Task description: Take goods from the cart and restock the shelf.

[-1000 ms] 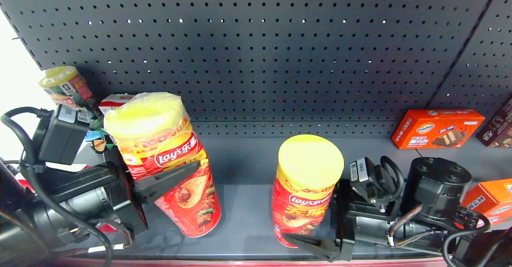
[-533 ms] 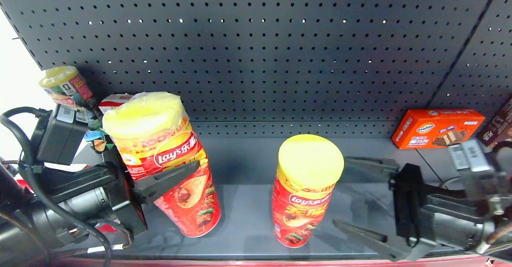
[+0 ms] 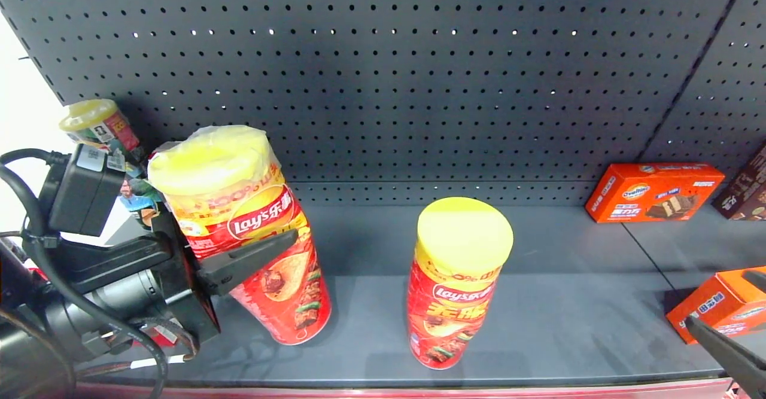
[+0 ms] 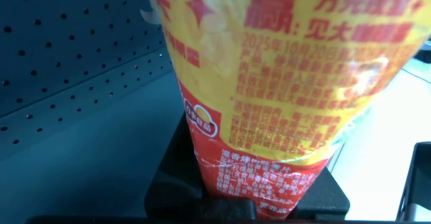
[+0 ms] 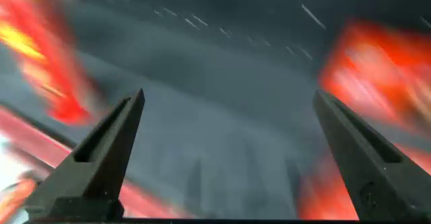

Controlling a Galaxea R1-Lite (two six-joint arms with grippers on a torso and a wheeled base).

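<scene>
Jaws of the left gripper [image 3: 236, 255] are clamped on a tilted chips can [image 3: 254, 219] over the left part of the shelf [image 3: 568, 303]. A second can [image 3: 458, 285] stands upright mid-shelf, apart from it. The right gripper [image 5: 229, 95] hangs at the shelf's right front, jaws wide apart.

On your left, the left claw [image 3: 245, 249] grips the tilted can [image 3: 227, 177] over the front-left part of the shelf [image 3: 568, 315], its top leaning leftward. The upright can [image 3: 458, 279] stands mid-shelf, right of it and apart. A small can [image 3: 99, 125] sits at the far-left back. On your right, the rear box [image 3: 652, 191] lies against the back panel [image 3: 383, 88]. The front box [image 3: 724, 303] lies near the shelf edge, with the right claw [image 5: 229, 99], fingers spread, just before it.
</scene>
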